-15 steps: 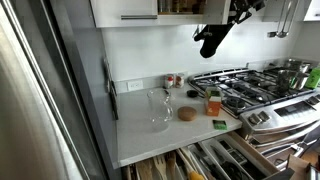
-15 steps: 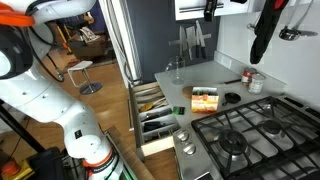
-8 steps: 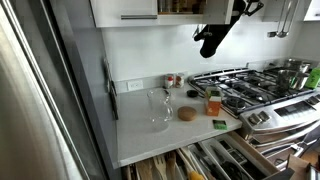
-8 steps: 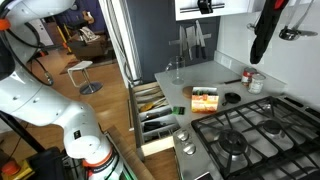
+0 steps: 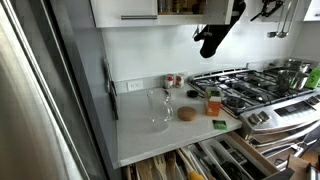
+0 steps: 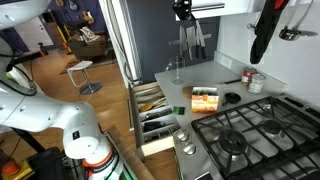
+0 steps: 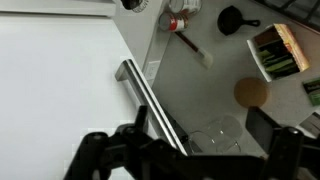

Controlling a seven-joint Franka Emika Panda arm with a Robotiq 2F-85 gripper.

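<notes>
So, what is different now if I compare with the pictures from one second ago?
The gripper, open and empty, has moved sideways up high, away from the hanging black oven mitt and toward the fridge. Nothing was taken hold of or let go. The glass, the box and the open drawers stayed as they were.

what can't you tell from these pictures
Gripper: dark and blurred in the wrist view, pads unclear.
Glass jug: too small in an exterior view to tell its contents.
Box: label too small in an exterior view.
Drawer: contents blurred in an exterior view.
</notes>
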